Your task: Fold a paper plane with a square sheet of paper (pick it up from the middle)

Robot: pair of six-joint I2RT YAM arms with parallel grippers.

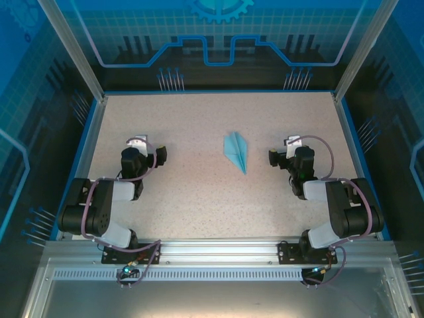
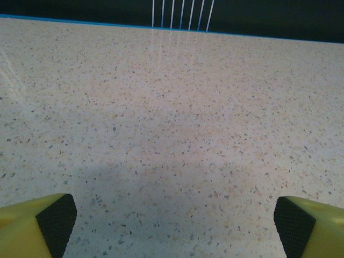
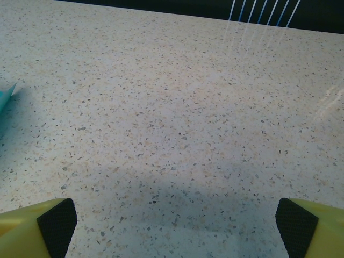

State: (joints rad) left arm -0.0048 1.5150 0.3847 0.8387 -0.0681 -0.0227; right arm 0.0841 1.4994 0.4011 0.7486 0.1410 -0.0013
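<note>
Between the two arms, slightly toward the right one, the paper plane (image 1: 236,151) is lying flat on the desk (image 1: 199,199) as a narrow creased dart, and I am judging the folding done. I am holding the left fingers (image 2: 54,223) and the right fingers (image 3: 54,226) spread wide and empty over bare desk, well apart from the plane, so nothing is disturbing the thin paper

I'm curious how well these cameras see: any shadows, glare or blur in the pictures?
Top view: evenly lit and sharp; the plane casts barely any shadow on the table. Left wrist view: a soft shadow low in the frame, white streaks mirrored at the far edge. Right wrist view: a darker shadow band near the bottom, glare streaks at upper right.
</note>
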